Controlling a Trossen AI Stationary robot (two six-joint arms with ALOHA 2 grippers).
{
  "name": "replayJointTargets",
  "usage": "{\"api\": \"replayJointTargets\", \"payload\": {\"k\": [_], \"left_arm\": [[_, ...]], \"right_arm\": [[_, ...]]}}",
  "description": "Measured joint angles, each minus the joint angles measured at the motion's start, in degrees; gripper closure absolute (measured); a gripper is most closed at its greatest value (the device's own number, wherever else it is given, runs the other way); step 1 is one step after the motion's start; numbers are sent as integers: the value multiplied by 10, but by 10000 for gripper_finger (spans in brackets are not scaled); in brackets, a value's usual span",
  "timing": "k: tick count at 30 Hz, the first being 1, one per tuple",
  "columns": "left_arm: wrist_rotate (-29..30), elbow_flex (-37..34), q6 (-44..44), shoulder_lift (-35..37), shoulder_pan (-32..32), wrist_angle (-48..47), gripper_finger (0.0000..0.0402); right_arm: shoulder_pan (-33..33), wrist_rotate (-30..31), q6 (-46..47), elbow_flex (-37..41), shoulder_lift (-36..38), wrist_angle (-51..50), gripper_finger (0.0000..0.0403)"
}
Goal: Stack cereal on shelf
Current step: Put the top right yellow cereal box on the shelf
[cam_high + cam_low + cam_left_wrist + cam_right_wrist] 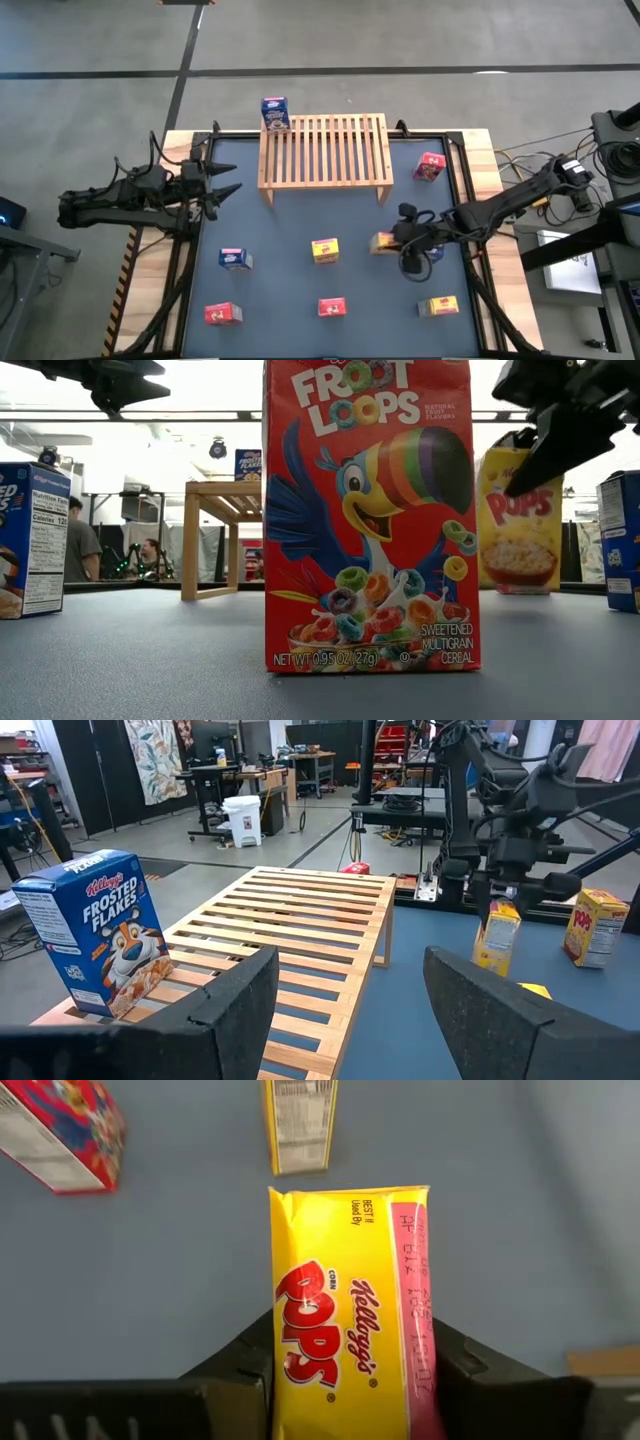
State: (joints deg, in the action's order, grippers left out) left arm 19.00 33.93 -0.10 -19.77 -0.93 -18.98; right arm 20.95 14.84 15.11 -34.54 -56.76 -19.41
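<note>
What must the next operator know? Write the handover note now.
Right gripper: shut on a yellow box held just above the table, right of centre.
Left gripper: open, empty, hovering by the shelf's left end.
Done: one blue box stands on the shelf's far left corner.
Left: eight boxes to stack; the gripped one probably goes next.

Shelf (325, 150) is showing pale unfinished wood slats. Cereal boxes, e.g. yellow box (350, 1320), are showing glossy printed cardboard. Table top (280, 225) is looking matt, smooth.
</note>
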Motion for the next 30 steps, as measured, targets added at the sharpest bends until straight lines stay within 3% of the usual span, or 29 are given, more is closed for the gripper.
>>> {"api": "replayJointTargets", "payload": {"k": [4,10,17,30], "left_arm": [[0,0,-2,0,0,1,168],[0,0,-4,0,0,3,168],[0,0,-8,0,0,4,168],[0,-3,5,1,0,-4,168]], "right_arm": [[-4,1,-18,-12,25,7,266],[-34,6,-112,-89,38,8,268],[-125,12,-211,-195,22,-14,269],[-357,-175,-286,-226,12,33,273]]}}
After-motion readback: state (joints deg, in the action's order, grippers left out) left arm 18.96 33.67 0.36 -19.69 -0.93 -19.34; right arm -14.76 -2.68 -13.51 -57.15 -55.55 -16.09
